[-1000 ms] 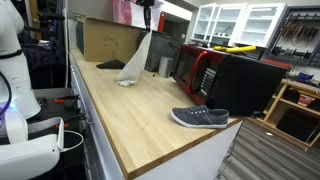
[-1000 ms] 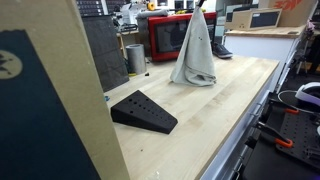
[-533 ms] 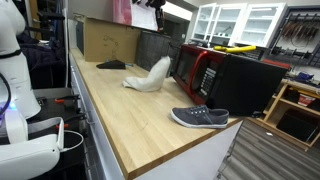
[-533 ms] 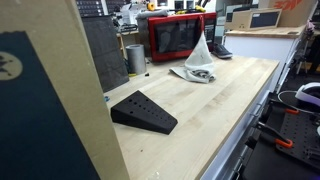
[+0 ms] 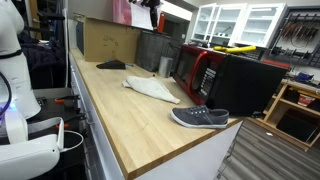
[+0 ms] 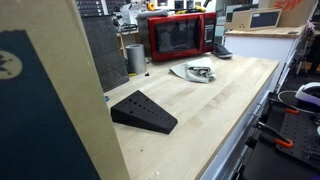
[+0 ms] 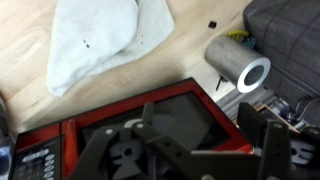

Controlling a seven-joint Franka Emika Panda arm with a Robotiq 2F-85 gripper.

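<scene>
In an exterior view the gripper (image 5: 151, 10) hangs high above the white cloth (image 5: 152, 89) lying flat on the counter (image 5: 120, 125), in an exterior view the white cloth (image 6: 195, 72) sits just before the red microwave (image 6: 180, 35) — and the wrist view shows fingers spread, empty, so backing off wants a straight rise clear of the steel cup (image 7: 238, 62).

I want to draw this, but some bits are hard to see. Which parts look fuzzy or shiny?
Wrist view: the gripper at the bottom is dark and blurry because it is so close to the lens. The white cloth looks soft and a bit washed out, and the metal cup shines on its rim. Exterior view: the white cabinets are brightly lit.
</scene>
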